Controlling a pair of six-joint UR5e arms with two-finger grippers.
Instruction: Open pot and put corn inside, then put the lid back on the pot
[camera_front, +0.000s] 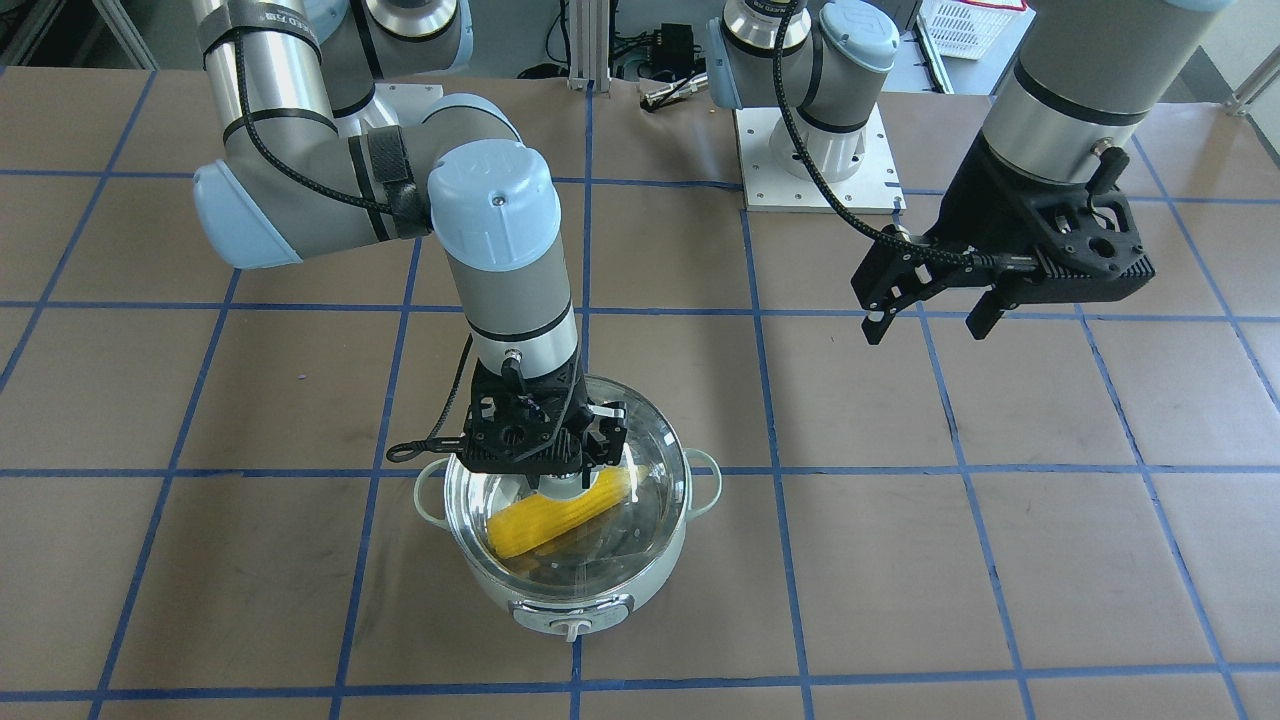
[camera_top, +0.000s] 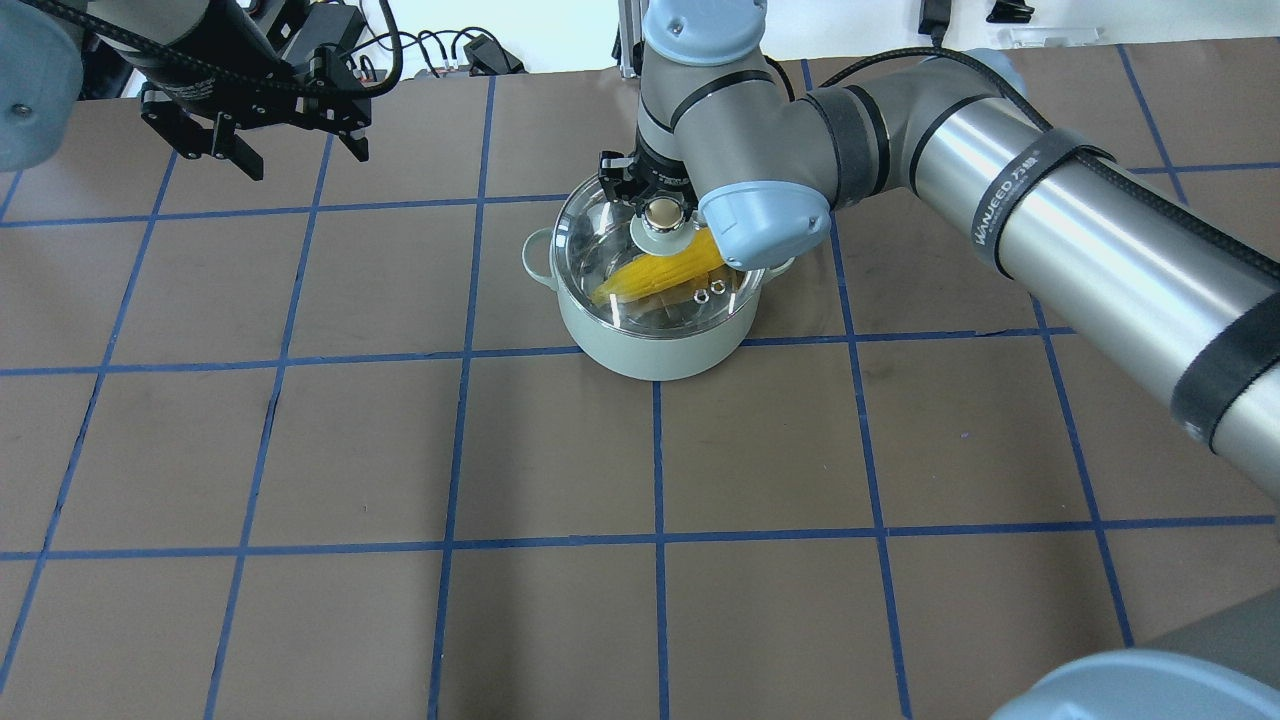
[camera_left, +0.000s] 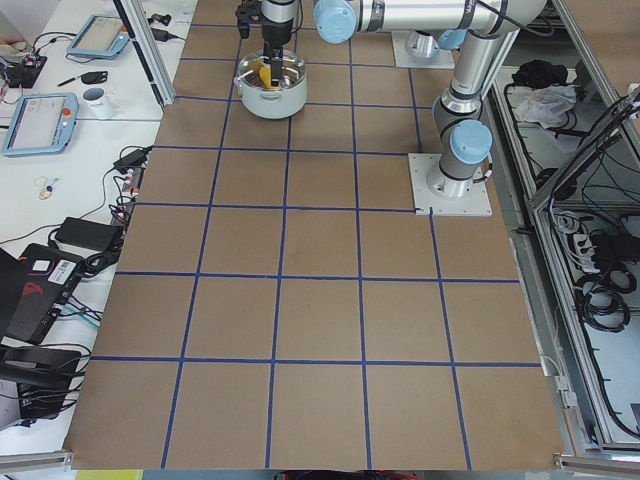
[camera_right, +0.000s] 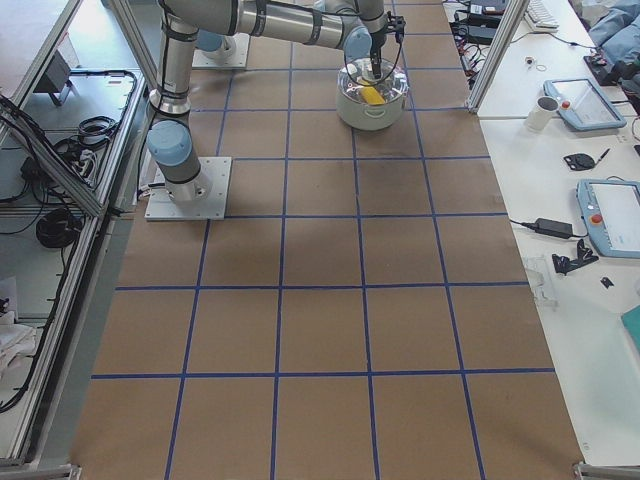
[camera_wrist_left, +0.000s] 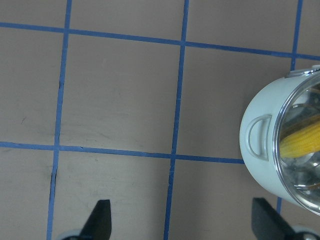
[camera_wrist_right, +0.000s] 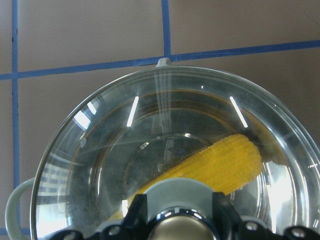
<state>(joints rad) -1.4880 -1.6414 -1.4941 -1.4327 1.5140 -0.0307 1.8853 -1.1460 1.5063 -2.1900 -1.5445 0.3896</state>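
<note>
- corn (camera_front: 560, 515) lies inside the pot (camera_front: 600, 590), under the glass lid (camera_front: 650, 490).
- lid sits on top of the pot.
- pot stands on the table (camera_front: 900, 560).
- R claw (camera_wrist_right: 179, 220) comes down from above, clamped on the lid's knob.
- L claw (camera_front: 925, 318) hangs in the air, well apart from the pot, fingers wide apart.

Right gripper (camera_front: 558, 476) lowered, jaws clamped; left gripper (camera_front: 928, 328) raised, jaws apart.

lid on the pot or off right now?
On. The lid sits across the mouth of the pot, with the corn showing through the glass beneath it.
</note>
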